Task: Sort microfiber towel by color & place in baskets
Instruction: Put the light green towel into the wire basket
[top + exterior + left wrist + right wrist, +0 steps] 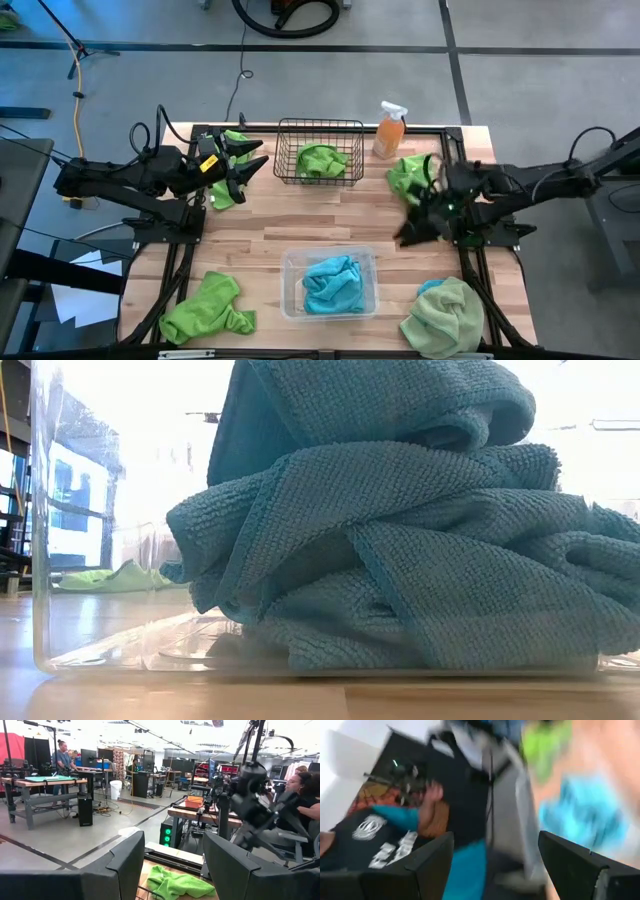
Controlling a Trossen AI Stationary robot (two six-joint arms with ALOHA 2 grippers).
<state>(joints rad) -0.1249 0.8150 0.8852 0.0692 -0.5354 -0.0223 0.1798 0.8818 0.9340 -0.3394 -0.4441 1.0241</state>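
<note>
A black wire basket (318, 150) at the table's far middle holds a lime green towel (322, 160). A clear tub (290, 262) near the front edge holds turquoise towels (333, 283) (400, 540). Loose lime green towels lie at the far left (222, 193), the front left (208, 308) and the far right (408, 178) (172, 884). A pale sage towel (445, 315) lies at the front right. My left gripper (258, 160) (175, 865) hangs open beside the basket's left end, holding nothing. My right gripper (405, 232) (495, 865) is open above the table's right side, also holding nothing.
An orange spray bottle (390, 130) stands right of the basket at the far edge. Bare wood lies between basket and tub. People sit and stand at benches in the room beyond the table.
</note>
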